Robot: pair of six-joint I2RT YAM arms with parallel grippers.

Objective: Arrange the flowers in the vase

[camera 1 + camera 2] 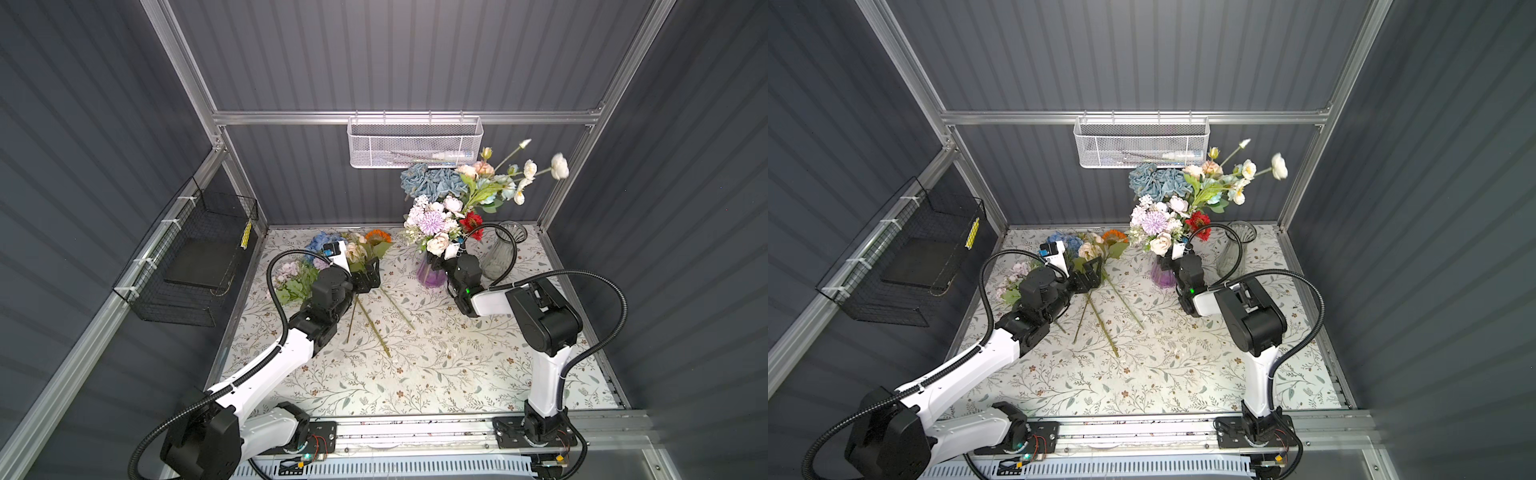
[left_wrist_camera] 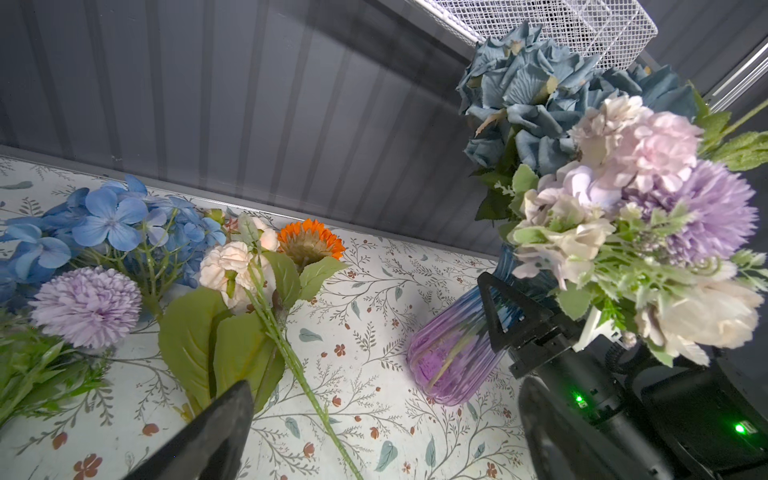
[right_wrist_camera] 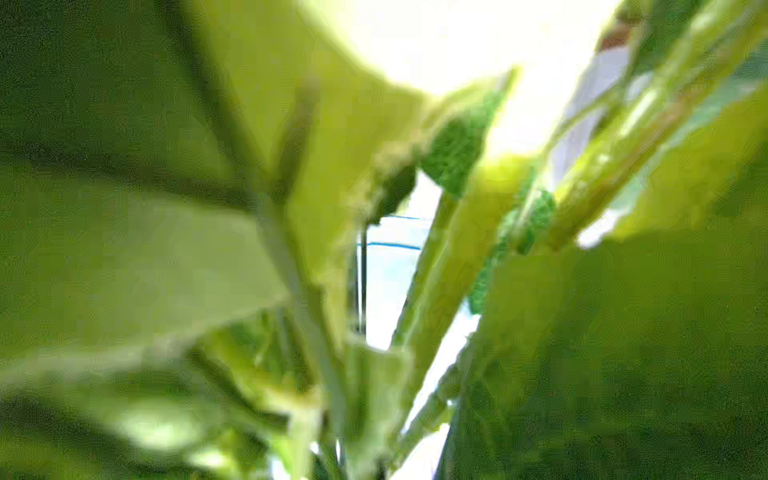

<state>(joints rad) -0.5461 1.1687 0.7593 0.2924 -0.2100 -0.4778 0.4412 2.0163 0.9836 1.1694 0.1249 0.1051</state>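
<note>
Where the leaf-printed tabletop (image 1: 436,374) meets the ribbed grey back wall (image 1: 332,187), a bulbous fluted glass vase (image 1: 428,278), purple shading to blue at its neck, holds a dense bunch of fabric flowers (image 1: 436,220): ruffled blue hydrangeas, a spiky lilac pompom, cream roses and a red head. On the left, loose flowers (image 1: 357,249) lie flat on the tabletop, their thin green stems (image 1: 375,328) splayed frontward. Above them hangs the left claw (image 1: 371,272), spread wide and holding nothing. The right claw (image 1: 437,261) sits at the vase's neck among blurred leaves; I cannot tell whether it has closed. A clear ribbed vase (image 1: 500,253) stands just beside it.
</note>
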